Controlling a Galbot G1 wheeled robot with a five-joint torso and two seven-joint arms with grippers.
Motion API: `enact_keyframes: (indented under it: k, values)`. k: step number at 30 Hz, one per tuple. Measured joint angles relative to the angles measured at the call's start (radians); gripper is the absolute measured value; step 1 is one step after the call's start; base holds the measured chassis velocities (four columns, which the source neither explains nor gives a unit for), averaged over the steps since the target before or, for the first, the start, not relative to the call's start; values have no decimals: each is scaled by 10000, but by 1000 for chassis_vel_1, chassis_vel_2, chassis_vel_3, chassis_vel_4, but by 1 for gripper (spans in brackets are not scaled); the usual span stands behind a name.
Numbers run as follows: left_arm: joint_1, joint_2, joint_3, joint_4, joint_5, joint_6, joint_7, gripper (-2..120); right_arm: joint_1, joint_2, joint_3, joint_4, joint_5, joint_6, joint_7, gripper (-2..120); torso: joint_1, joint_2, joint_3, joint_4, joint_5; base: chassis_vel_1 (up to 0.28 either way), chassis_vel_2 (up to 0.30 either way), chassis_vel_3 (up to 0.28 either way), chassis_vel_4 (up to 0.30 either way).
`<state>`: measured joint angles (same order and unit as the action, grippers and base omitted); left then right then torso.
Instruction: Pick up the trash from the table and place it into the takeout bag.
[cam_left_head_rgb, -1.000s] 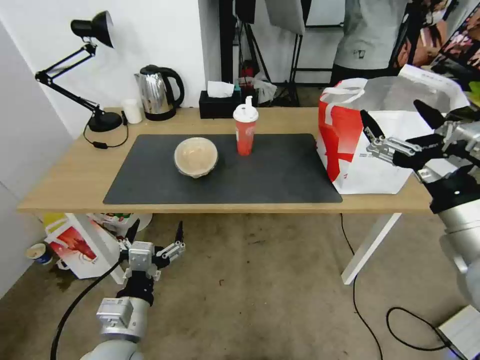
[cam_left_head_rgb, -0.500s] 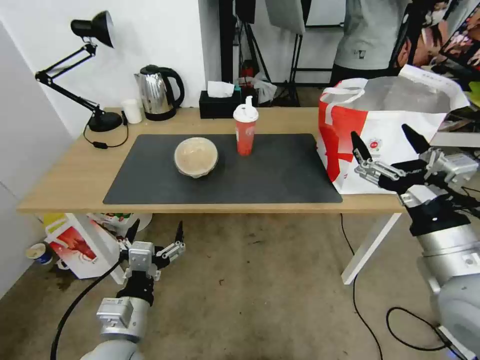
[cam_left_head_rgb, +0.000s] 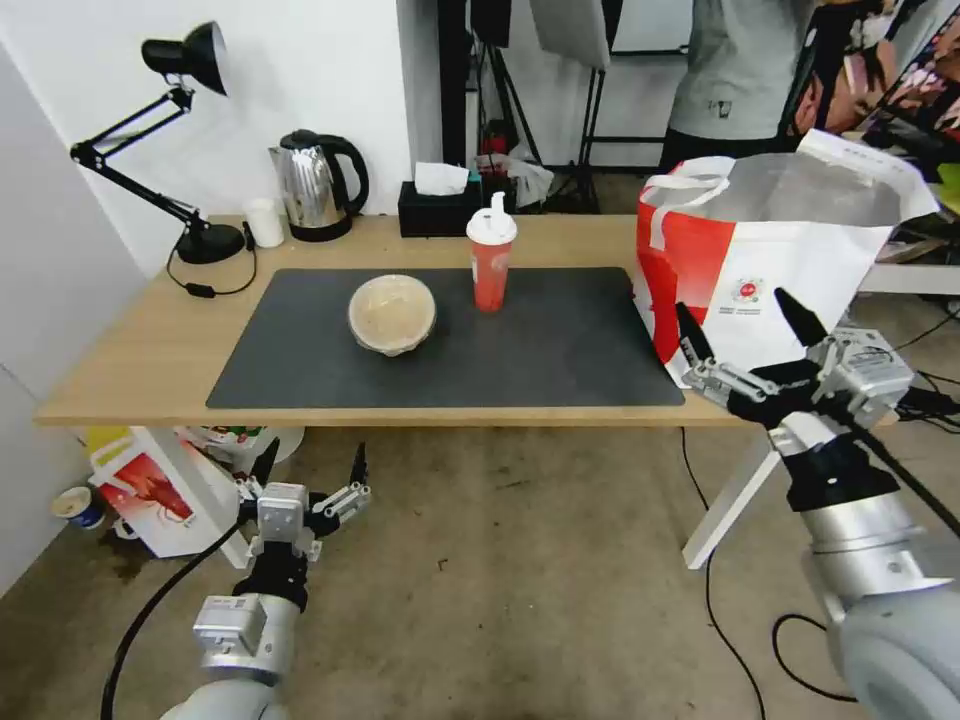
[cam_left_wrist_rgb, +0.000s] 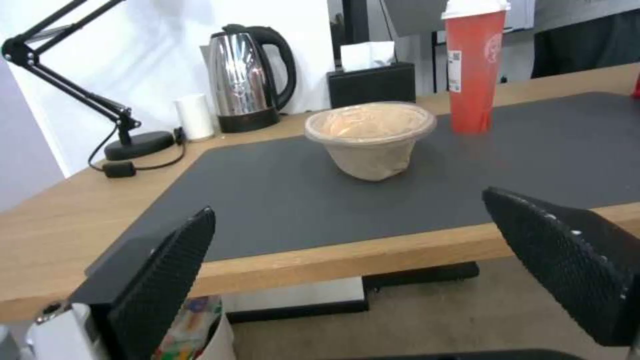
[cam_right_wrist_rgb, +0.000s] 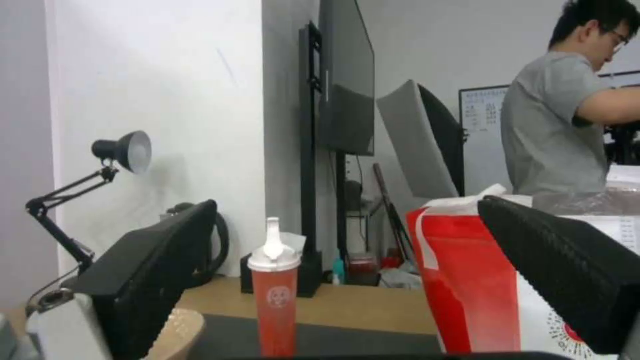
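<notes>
While both grippers hang empty with fingers spread, two leftovers sit on the table (cam_left_head_rgb: 130, 360) unbagged.

Left gripper (cam_left_head_rgb: 308, 472): parked low in front of the table edge, holding nothing. On the dark grey mat (cam_left_head_rgb: 560, 350), the beige clear-lidded bowl (cam_left_head_rgb: 391, 314) stands left of centre, with the red drink cup (cam_left_head_rgb: 491, 260) upright just right of it and farther back. The takeout bag (cam_left_head_rgb: 770, 270) stands open at the right end. Right gripper (cam_left_head_rgb: 745, 335): in front of the bag, below its mouth, unloaded. Judgement: between picks; next move calls for reaching across to the cup or bowl. Surroundings: desk lamp (cam_left_head_rgb: 180, 130), kettle (cam_left_head_rgb: 315, 185), tissue box (cam_left_head_rgb: 438, 205) along the wall; bare concrete floor (cam_left_head_rgb: 520, 580).
</notes>
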<state>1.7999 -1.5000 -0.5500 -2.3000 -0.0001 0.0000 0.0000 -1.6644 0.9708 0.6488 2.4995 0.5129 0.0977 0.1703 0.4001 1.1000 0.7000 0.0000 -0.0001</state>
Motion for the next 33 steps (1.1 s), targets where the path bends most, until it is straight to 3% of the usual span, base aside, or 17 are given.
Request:
enact_keyframes:
  k: [24,33]
  values:
    - [0,0,0,0,0,0,0,100,-837,2240,-1628,10,-3249,1775,-934,100,-1,-1,0,-1,2,0,0,0,0]
    - [0,0,0,0,1,0,0,100,-1030,2545,-2146,-491,-3735,2221,-936,100,0,-1,-1,-1,0,0,0,0,0]
